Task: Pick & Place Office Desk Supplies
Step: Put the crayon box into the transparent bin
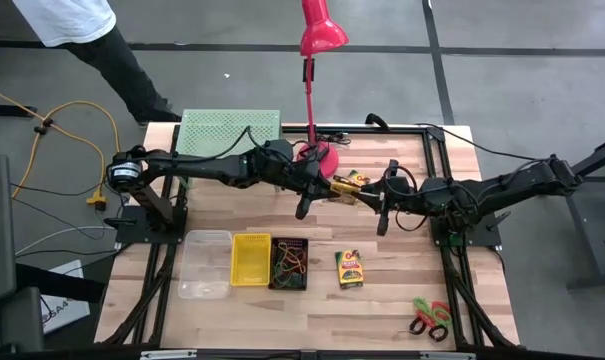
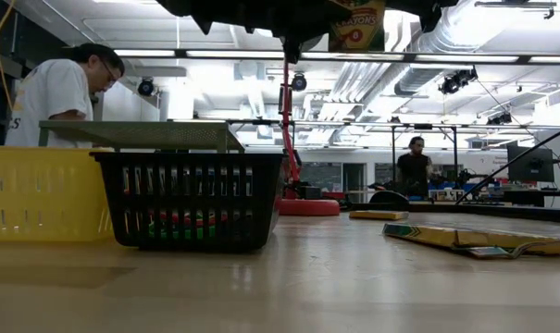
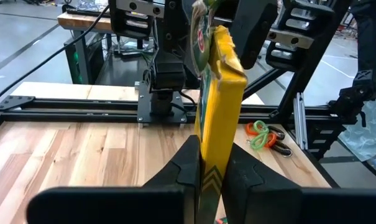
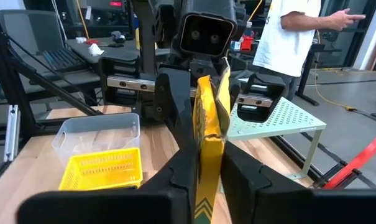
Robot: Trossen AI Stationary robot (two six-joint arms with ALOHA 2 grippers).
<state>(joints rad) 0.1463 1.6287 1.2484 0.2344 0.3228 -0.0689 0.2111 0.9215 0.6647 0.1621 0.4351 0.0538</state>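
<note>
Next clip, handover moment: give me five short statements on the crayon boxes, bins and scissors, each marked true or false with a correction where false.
1. Both grippers clamp the same crayon box above the table. True: left gripper and right gripper each pinch an end.
2. The scissors lie inside the black mesh bin. False: they lie on the table's near right corner.
3. The yellow bin sits between the clear bin and the black mesh bin. True.
4. Another crayon box lies flat on the table. True.
5. The clear bin holds a crayon box. False: it looks empty.
</note>
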